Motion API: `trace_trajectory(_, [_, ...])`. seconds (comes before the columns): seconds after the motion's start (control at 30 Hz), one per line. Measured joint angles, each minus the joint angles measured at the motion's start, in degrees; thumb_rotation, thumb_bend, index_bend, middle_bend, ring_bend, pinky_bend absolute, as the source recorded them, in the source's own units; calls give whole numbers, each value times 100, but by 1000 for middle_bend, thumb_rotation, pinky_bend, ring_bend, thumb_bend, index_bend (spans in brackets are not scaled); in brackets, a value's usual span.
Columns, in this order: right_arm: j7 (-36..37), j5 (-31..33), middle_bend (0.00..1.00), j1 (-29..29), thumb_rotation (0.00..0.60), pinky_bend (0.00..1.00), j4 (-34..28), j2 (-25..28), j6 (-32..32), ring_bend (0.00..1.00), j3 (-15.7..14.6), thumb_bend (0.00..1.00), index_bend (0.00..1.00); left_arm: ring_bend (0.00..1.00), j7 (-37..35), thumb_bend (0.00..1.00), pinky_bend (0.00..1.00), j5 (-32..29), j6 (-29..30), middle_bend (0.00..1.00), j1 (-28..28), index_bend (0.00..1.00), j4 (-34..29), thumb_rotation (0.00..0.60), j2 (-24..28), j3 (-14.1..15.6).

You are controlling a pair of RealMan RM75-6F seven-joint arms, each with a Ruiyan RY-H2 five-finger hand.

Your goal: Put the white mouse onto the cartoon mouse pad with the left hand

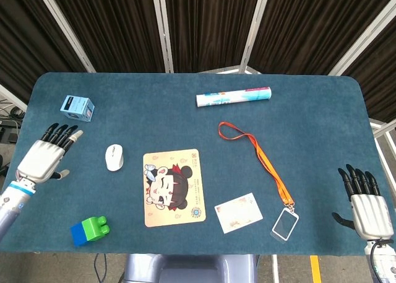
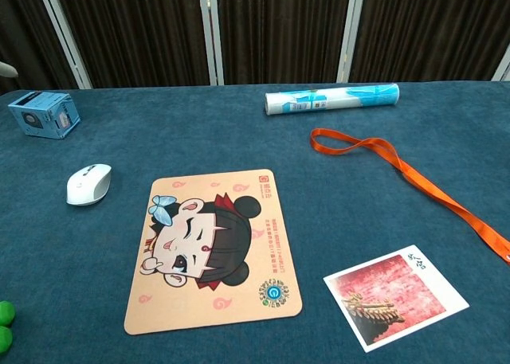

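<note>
Dark slatted panels are standing behind our blue cloth table [image 1: 309, 109], where the clutter is lying spread apart. We are holding our left hand [image 1: 44, 156] empty over the table's left edge, fingers apart and pointing toward the blue box, while the white mouse [image 1: 114, 156] is sitting on the cloth well clear of the hand. The mouse is lying just beside the left edge of the cartoon mouse pad [image 1: 173, 187], not touching it; from the chest view we are seeing it lying flat [image 2: 88, 183], with the pad [image 2: 213, 248] to its right. Our right hand [image 1: 366, 205] is idling at the table's right corner, fingers loosely spread and holding nothing.

We are judging this the reach. To do it well, we are wanting to come down over the mouse's rounded back, thumb on one flank and fingers on the other, since the smooth shell is likely to slip under a shallow pinch. We are also minding the blue box [image 1: 77, 107] beyond and the green-and-blue block [image 1: 90, 230] nearer us.
</note>
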Motion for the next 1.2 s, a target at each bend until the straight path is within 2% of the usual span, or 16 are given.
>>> trace_trajectory(0.23, [-18, 7, 0, -6, 600, 0, 2, -12, 12, 0, 4, 91, 0, 0, -880, 159, 0, 655, -429, 0, -600, 179, 1608, 600, -443, 343])
trace_trajectory(0.43, [-27, 9, 0, -7, 600, 0, -1, -14, 13, 0, 5, 90, 0, 0, -1067, 160, 0, 1043, -678, 0, -1027, 189, 2658, 600, -1034, 659])
trace_trajectory(0.63, [-3, 5, 0, -14, 600, 0, -3, -4, 16, 0, 0, 91, 0, 0, -1051, 161, 0, 1174, -866, 0, -1297, 162, 3064, 600, -1467, 852])
trace_trajectory(0.97, [27, 10, 0, -25, 600, 0, -13, 14, 12, 0, -7, 90, 0, 0, -1081, 160, 0, 1155, -977, 0, -1573, 72, 3414, 600, -1885, 978])
trace_trajectory(1.2, [56, 22, 0, -28, 600, 0, -17, 25, 1, 0, -6, 90, 0, 0, -1131, 160, 0, 1196, -970, 0, -1783, 87, 3524, 600, -2099, 1041])
